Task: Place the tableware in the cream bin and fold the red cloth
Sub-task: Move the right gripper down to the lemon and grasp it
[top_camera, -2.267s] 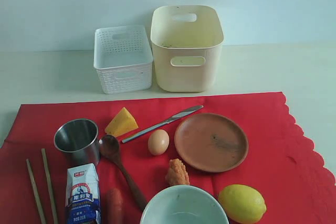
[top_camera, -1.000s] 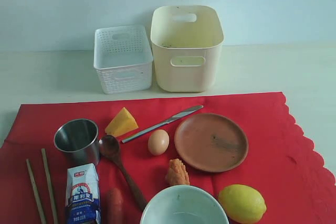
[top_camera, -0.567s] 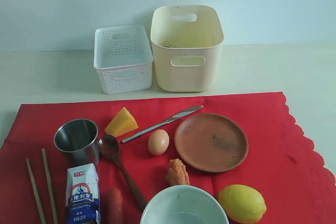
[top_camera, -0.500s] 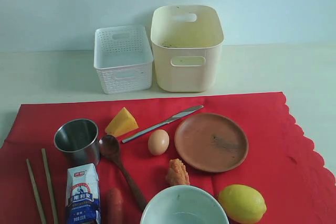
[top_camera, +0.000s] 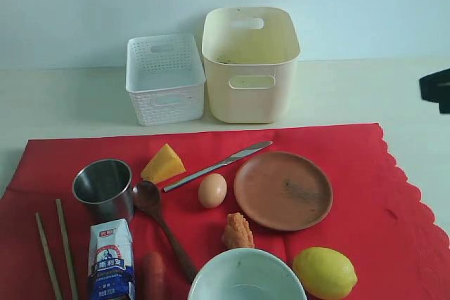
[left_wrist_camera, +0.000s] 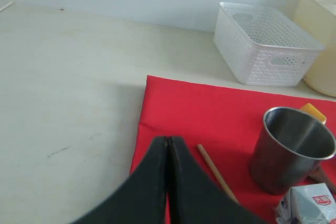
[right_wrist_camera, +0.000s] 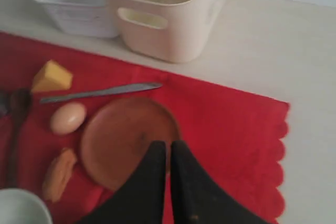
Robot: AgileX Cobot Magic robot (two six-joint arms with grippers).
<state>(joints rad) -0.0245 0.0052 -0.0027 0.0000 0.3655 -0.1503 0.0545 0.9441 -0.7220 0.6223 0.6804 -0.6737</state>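
Note:
On the red cloth (top_camera: 351, 173) lie a steel cup (top_camera: 103, 186), two chopsticks (top_camera: 48, 254), a dark spoon (top_camera: 158, 219), a knife (top_camera: 218, 165), a brown plate (top_camera: 283, 190) and a pale bowl (top_camera: 246, 279). The cream bin (top_camera: 249, 64) stands behind the cloth. My left gripper (left_wrist_camera: 168, 139) is shut and empty over the cloth's edge (left_wrist_camera: 199, 108), beside a chopstick (left_wrist_camera: 216, 174) and the cup (left_wrist_camera: 291, 148). My right gripper (right_wrist_camera: 168, 144) hovers high up, right of the cloth and far from the plate, its jaws parted by a thin slit with nothing between them.
A white lattice basket (top_camera: 165, 79) sits left of the bin. An egg (top_camera: 211, 190), lemon (top_camera: 323, 272), yellow wedge (top_camera: 162, 164), orange lump (top_camera: 238, 231), carrot (top_camera: 153, 275) and milk carton (top_camera: 111, 261) lie among the tableware. A dark part of the right arm (top_camera: 436, 90) shows at the right edge.
A dark part of the right arm has come into the exterior view at the right edge. Nothing on the cloth has moved.

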